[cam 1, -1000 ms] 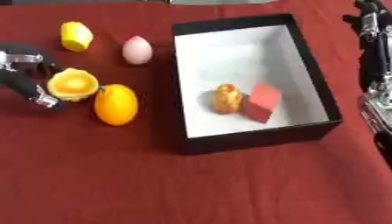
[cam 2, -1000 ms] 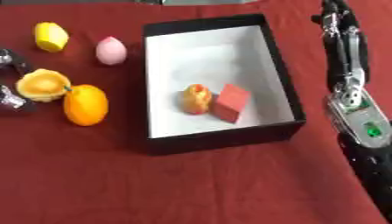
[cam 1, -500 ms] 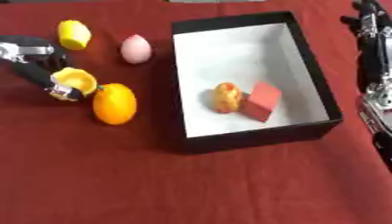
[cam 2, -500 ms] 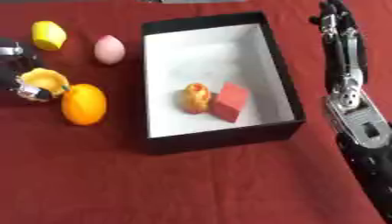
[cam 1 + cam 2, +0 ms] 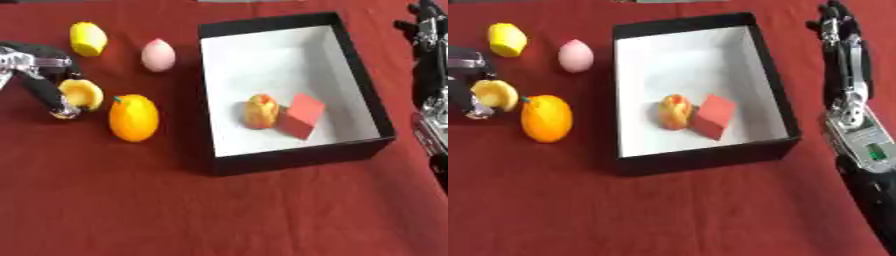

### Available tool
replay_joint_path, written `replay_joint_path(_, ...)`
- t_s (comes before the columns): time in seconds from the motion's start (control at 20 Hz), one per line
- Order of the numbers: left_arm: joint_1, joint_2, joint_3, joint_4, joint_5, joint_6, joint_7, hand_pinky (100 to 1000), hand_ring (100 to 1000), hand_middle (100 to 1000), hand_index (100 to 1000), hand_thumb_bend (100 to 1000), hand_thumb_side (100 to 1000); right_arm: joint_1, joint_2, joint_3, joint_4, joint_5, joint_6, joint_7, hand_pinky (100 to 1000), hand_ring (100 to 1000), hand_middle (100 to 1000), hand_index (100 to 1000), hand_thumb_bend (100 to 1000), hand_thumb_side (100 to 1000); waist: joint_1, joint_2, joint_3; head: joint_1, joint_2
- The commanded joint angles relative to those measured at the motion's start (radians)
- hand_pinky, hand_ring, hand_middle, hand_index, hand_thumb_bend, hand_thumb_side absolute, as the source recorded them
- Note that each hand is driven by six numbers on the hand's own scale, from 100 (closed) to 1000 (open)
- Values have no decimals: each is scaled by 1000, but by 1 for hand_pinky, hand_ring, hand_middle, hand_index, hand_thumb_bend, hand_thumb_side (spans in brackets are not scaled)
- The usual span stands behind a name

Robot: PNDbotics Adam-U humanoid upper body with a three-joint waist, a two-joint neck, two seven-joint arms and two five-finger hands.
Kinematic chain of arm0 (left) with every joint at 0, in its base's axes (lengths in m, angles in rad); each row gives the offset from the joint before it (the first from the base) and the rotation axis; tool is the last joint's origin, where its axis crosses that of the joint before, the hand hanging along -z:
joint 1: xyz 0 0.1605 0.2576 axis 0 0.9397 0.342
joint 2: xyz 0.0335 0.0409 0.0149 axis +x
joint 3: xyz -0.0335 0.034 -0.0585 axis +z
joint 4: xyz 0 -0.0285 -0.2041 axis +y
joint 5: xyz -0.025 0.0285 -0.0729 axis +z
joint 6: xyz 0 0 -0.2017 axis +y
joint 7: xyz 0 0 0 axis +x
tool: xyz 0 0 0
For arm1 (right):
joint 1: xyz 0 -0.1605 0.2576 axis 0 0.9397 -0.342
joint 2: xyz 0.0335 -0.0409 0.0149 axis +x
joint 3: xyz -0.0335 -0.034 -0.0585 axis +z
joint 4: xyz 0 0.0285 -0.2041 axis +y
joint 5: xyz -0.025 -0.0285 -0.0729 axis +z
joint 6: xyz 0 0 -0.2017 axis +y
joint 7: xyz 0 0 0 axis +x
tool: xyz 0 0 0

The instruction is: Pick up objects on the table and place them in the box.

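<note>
**Left hand closes on the small yellow piece**

At the far left, the left hand (image 5: 39, 75) has its fingers curled around a small yellow object (image 5: 80, 93) low over the red bench (image 5: 219, 210). Just beside it lies an orange (image 5: 134, 117); a yellow lemon-like fruit (image 5: 88, 38) and a pink egg shape (image 5: 158, 55) sit behind. To do this well, lift clear of the orange before carrying across the wall of the black box (image 5: 293, 157), which holds a peach-coloured fruit (image 5: 261, 111) and red block (image 5: 300, 115). The right hand (image 5: 833, 22) hangs at the far right edge, fingers relaxed.
</note>
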Motion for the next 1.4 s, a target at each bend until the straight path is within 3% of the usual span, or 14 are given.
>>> replay_joint_path(0.05,-15,31,15,-29,19,3,5,688,676,606,523,285,249,-7,-22,-5,-9,-7,-2,2,966,816,871,926,100,795,-2,-19,1,4,-2)
replay_joint_path(0.35,-6,82,54,-181,58,21,25,680,658,584,473,292,139,-8,-32,-7,-14,-9,-2,5,967,816,871,926,100,791,0,-24,5,-3,-2)
replay_joint_path(0.6,-70,85,85,-358,110,50,34,677,656,583,473,283,100,-13,-46,-16,-23,-12,-2,2,966,817,872,925,100,782,0,-29,12,-20,-2)
replay_joint_path(0.9,-241,-61,1,-423,62,16,1,690,658,584,477,341,100,-36,-52,-22,-36,-16,-4,0,965,818,872,925,100,768,-2,-37,13,-15,-2)
replay_joint_path(1.15,-314,-188,-59,-332,-17,-53,0,685,653,586,484,352,100,-53,-64,-24,-45,-15,-3,6,964,819,872,925,100,757,-4,-41,4,-12,-2)
replay_joint_path(1.4,-335,-307,-87,-231,-91,-123,27,682,651,589,492,348,100,-63,-69,-34,-50,-15,-5,3,963,818,872,925,100,750,-3,-38,-6,-2,-2)
